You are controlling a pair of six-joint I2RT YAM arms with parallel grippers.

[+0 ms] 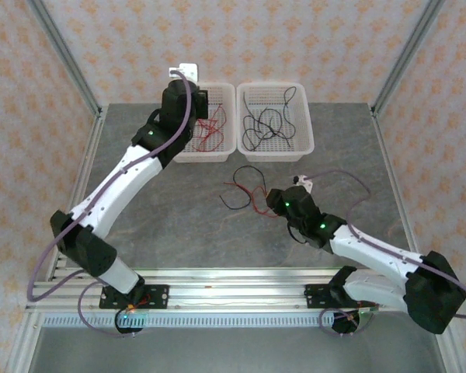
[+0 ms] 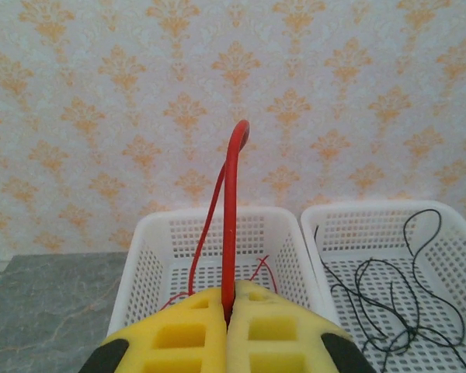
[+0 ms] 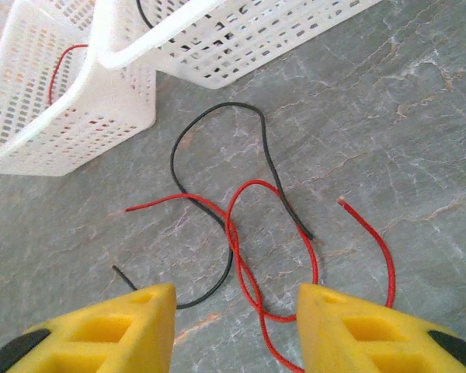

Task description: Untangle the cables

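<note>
Left gripper point(image 2: 227, 303) is clamped on a red cable point(image 2: 231, 210), its yellow fingers point(image 2: 179, 334) pressed together with the strand pinched in the seam between them. It hangs above the left basket point(image 1: 210, 156). The red cable rises from the pinch, curls over at the top and trails back down into that basket, where more red strands point(image 1: 211, 137) lie on the mesh floor. Just to the right of the left basket stands the right basket point(image 1: 276, 153), with thin black strands point(image 1: 264, 128) looped inside; whether the two rims touch I cannot tell. Right gripper point(image 3: 233, 311) hovers over the grey table point(image 1: 179, 225), nearer the arm bases than the left basket and off to its right, jaws spread apart and gripping nothing. Below it a loose red cable point(image 3: 252, 183) and a loose black cable point(image 3: 175, 159) lie crossed over one another on the table, near the right basket's front wall but apart from it.
</note>
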